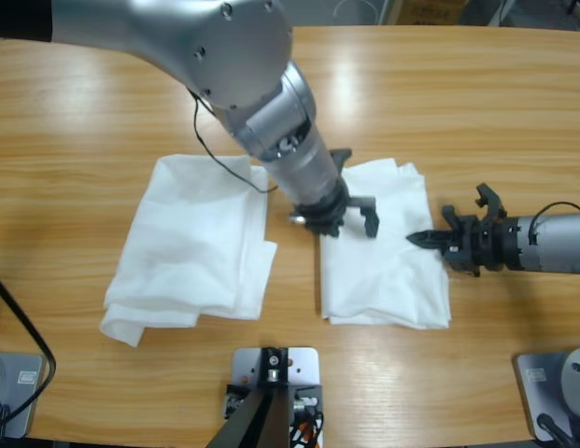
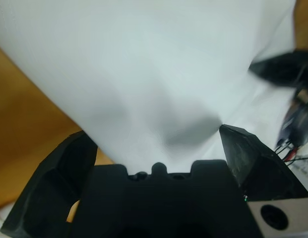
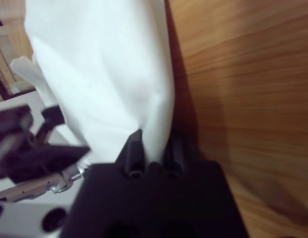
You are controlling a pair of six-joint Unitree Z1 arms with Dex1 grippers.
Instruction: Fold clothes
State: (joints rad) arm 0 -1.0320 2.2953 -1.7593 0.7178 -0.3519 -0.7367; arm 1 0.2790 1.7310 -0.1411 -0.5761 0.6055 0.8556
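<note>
Two white T-shirts are laid on the wooden table (image 1: 103, 103), well apart from each other with a strip of bare wood between them. The left shirt (image 1: 196, 243) is folded into a loose, rumpled rectangle whose lower corner is turned under. The right shirt (image 1: 383, 252) is folded smaller, and both grippers are placed at it. The left gripper (image 1: 350, 217) is carried by the large silver arm that comes down from the upper left, and it is set over the shirt's upper left part; its jaws are spread wide in the left wrist view, with white cloth (image 2: 154, 74) lying flat between and ahead of them and nothing grasped. A dark fold shadow is seen in the cloth just ahead of the gripper body. The right gripper (image 1: 422, 240) is brought in from the right edge and is held low at the shirt's right border. In the right wrist view its jaws (image 3: 153, 148) are closed tight on a pinched edge of the shirt (image 3: 104, 74), the cloth being drawn up out of them in a tapering fold, with bare table beside it. The other gripper is visible in each wrist view, at the edge of the picture.
</note>
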